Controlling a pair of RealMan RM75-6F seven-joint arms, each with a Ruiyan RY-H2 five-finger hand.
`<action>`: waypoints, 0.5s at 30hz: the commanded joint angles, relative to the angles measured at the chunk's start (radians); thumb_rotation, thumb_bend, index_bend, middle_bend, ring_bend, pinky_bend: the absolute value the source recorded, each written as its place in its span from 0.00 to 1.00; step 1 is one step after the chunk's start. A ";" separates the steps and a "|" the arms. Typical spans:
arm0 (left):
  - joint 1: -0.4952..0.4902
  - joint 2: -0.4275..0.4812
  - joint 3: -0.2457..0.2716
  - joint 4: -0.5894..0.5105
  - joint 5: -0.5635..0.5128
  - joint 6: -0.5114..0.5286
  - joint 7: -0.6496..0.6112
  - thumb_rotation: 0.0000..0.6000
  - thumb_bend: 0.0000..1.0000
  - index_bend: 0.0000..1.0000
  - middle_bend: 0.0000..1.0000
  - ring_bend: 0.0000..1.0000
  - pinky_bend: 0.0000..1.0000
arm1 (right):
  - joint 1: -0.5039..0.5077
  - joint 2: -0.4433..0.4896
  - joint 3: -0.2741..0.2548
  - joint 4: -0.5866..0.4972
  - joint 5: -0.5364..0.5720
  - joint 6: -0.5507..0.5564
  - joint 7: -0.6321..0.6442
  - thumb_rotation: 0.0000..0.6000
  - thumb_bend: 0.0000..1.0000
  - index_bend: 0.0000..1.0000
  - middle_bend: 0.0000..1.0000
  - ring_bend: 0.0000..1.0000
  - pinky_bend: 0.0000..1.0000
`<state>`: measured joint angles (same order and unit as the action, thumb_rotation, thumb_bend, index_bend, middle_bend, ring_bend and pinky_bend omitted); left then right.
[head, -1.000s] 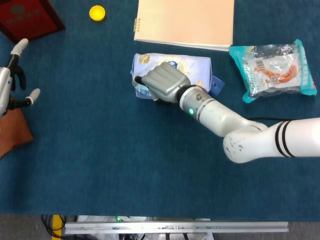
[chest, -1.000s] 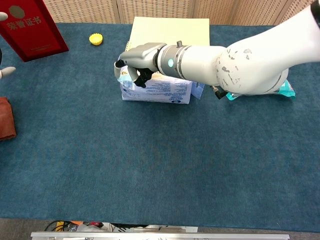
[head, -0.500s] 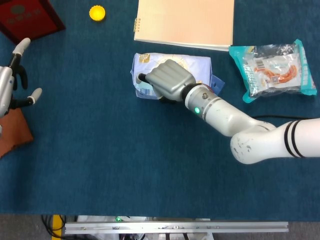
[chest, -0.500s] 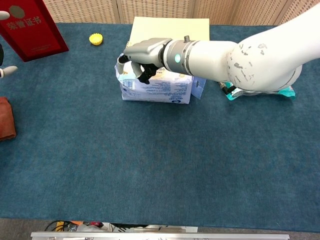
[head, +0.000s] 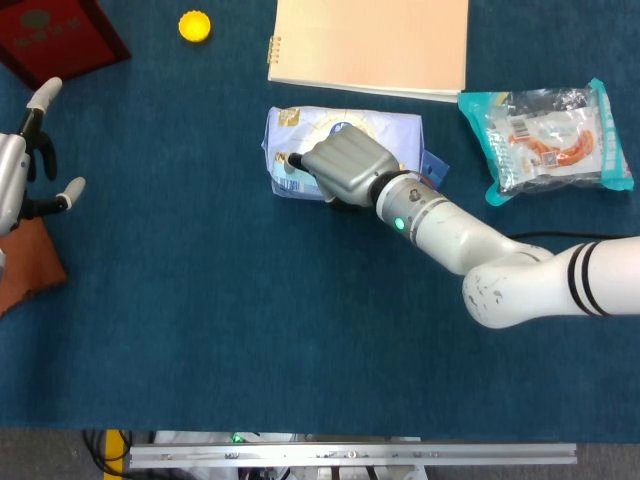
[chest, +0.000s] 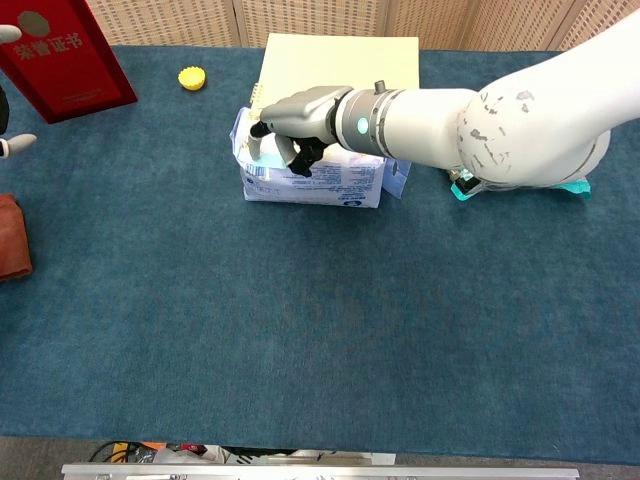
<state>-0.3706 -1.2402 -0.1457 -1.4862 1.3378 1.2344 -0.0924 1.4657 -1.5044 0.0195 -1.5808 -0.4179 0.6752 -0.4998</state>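
Right robot hand curled on the blue tissue pack, grip unclear; soft, squishy, best grabbed across the middle. Left robot hand spread at 9 o'clock.

pale blue tissue pack: soft plastic wrap, white and blue print, barcode label at its left end. lies flat on the blue tabletop, long side left-right, just below the spiral notebook. wrapper crumpled under right robot hand.

Right hand covers mid part of blue pack; finger contact hidden. Left hand, red booklet cut by edge.
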 joint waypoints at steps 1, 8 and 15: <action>0.000 0.001 0.000 0.000 0.000 0.000 0.001 1.00 0.23 0.00 0.66 0.66 0.78 | -0.001 0.002 0.003 -0.007 -0.004 0.005 0.003 1.00 1.00 0.24 1.00 1.00 1.00; 0.000 0.003 -0.002 -0.004 0.002 0.002 0.000 1.00 0.23 0.00 0.66 0.66 0.78 | -0.009 0.014 0.026 -0.022 -0.025 0.016 0.025 1.00 1.00 0.24 1.00 1.00 1.00; 0.002 0.003 -0.002 -0.004 -0.002 0.001 0.000 1.00 0.23 0.00 0.66 0.66 0.78 | -0.001 -0.010 0.021 -0.002 -0.019 0.005 0.020 1.00 1.00 0.24 1.00 1.00 1.00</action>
<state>-0.3685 -1.2376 -0.1478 -1.4901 1.3358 1.2356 -0.0924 1.4632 -1.5119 0.0431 -1.5848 -0.4384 0.6817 -0.4775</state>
